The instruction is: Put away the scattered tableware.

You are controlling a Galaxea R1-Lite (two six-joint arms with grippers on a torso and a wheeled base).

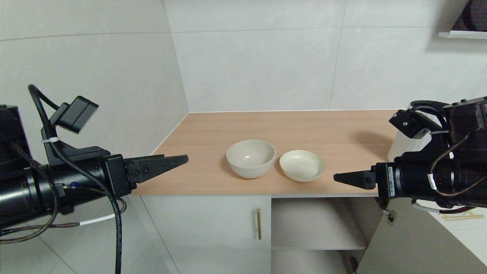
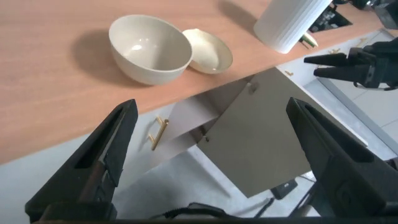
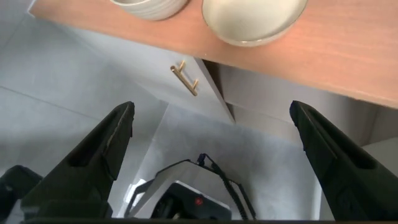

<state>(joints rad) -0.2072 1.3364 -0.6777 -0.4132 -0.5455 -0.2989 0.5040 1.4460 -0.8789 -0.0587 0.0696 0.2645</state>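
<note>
Kitchen, domestic type. Wood-look counter (image 1: 312,129) set in a corner of large pale wall tiles (image 1: 258,68). On it a deep bowl (image 1: 250,158) and a shallow bowl (image 1: 302,164), between left gripper (image 1: 184,158) and right gripper (image 1: 336,177). Below the grippers are white cupboards (image 1: 205,228): one shut, brass handle (image 1: 258,223); one door (image 1: 411,243) swung open under the right gripper, shelf (image 1: 315,247) inside. Ribbed white jar (image 2: 289,22) on the counter back beyond the right gripper.

Deep bowl (image 3: 149,6) was cut off by picture's edge in right wrist view; only lower part showed. Shallow bowl (image 3: 255,18): far rim cut off too. White jar (image 1: 403,148) sat partly hidden behind right arm (image 1: 430,179).
</note>
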